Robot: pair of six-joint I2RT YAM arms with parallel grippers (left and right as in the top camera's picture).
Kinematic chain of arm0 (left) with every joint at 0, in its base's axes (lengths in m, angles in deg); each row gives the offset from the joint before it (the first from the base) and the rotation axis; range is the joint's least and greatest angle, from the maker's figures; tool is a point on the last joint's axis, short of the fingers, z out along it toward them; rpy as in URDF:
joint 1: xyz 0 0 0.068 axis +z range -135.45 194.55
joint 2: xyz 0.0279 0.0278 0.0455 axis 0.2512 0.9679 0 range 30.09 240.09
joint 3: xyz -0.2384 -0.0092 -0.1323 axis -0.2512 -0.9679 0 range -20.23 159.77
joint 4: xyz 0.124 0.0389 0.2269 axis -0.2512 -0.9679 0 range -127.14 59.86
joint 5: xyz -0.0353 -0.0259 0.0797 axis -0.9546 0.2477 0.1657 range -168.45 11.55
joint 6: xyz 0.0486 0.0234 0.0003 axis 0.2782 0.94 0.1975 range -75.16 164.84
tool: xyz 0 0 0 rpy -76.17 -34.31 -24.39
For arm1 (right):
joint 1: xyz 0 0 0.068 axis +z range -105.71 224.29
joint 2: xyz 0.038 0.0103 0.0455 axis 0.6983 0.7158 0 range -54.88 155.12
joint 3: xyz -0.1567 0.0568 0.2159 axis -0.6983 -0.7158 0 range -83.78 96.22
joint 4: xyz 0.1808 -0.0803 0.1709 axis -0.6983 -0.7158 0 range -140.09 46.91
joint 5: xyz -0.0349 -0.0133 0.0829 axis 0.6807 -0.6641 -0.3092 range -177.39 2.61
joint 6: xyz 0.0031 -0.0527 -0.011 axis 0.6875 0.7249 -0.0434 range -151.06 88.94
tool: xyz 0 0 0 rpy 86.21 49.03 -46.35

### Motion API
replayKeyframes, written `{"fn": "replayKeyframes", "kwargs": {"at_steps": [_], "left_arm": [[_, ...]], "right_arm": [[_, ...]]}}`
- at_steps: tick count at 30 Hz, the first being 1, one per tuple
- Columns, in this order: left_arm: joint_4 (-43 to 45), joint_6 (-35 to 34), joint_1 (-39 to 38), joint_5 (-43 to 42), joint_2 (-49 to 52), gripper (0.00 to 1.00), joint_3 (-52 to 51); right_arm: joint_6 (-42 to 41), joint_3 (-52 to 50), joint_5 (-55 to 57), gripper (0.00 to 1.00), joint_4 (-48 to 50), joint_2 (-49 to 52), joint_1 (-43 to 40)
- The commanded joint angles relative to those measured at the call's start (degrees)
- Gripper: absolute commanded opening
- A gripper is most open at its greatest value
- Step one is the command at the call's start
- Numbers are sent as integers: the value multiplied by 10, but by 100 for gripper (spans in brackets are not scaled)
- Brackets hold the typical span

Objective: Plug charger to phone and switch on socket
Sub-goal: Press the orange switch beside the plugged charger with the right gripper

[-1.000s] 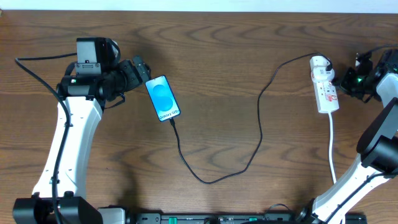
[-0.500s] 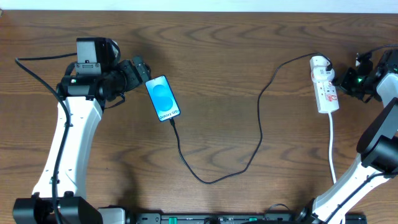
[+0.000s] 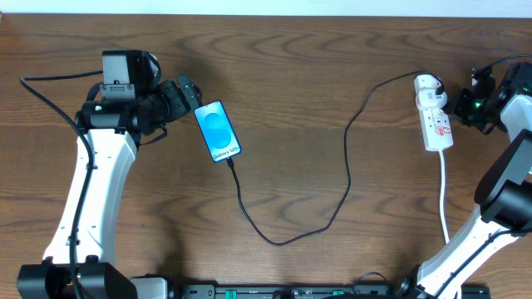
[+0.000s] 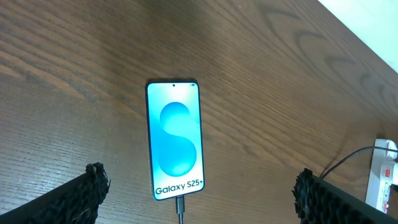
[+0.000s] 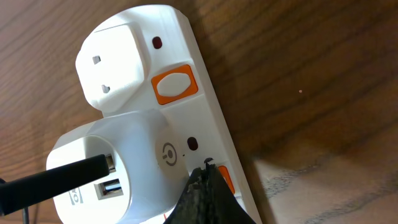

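Observation:
The phone (image 3: 218, 131) lies flat on the wooden table, blue screen up, and also shows in the left wrist view (image 4: 175, 148). The black charger cable (image 3: 293, 237) is plugged into its bottom end (image 4: 180, 205) and loops right to a white adapter on the socket (image 3: 435, 116). My left gripper (image 3: 189, 91) is open, just above-left of the phone, fingers wide either side in the left wrist view (image 4: 199, 190). My right gripper (image 5: 208, 186) is shut, its tip pressed against the socket (image 5: 186, 106) beside an orange switch (image 5: 225, 180).
A second orange switch (image 5: 174, 84) sits next to an empty white plug adapter (image 5: 115, 62). The socket's white cord (image 3: 444, 195) runs down toward the table's front edge. A white wall edge borders the table's far side.
The right gripper has shifted slightly left toward the socket. The left arm, phone and cable have not moved.

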Motion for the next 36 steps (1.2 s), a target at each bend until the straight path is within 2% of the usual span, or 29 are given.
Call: {"fn": "replayKeyframes", "kwargs": {"at_steps": [1,36], "left_arm": [[-2,3,2,8,0,98,-1],[-2,3,2,8,0,98,-1]], "right_arm": [[13,-4,-27,1,-17,16,23],[13,-23,-42,1,-37,16,90]]}}
